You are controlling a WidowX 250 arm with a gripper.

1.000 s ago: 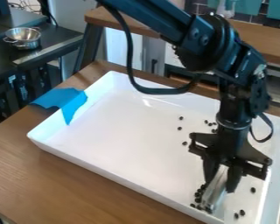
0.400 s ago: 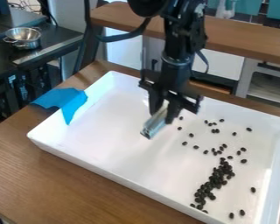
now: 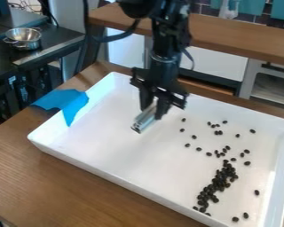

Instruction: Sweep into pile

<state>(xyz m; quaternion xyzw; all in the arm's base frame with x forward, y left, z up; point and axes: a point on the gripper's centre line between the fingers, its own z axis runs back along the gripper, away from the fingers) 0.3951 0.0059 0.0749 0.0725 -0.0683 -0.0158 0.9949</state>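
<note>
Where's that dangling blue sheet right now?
In the camera view, the bright blue sheet is draped over the left corner of the white rectangular tray, partly on the brown wooden table.

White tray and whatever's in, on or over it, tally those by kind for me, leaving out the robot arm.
White tray: 1
Blue sheet: 1
Silver tool: 1
Dark beans: many, too bunched to count
Total: 3, plus the beans

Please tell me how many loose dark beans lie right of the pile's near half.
3: a bean near the tray's right wall, and two beans close together nearer the camera. The near wall might hide others.
</note>
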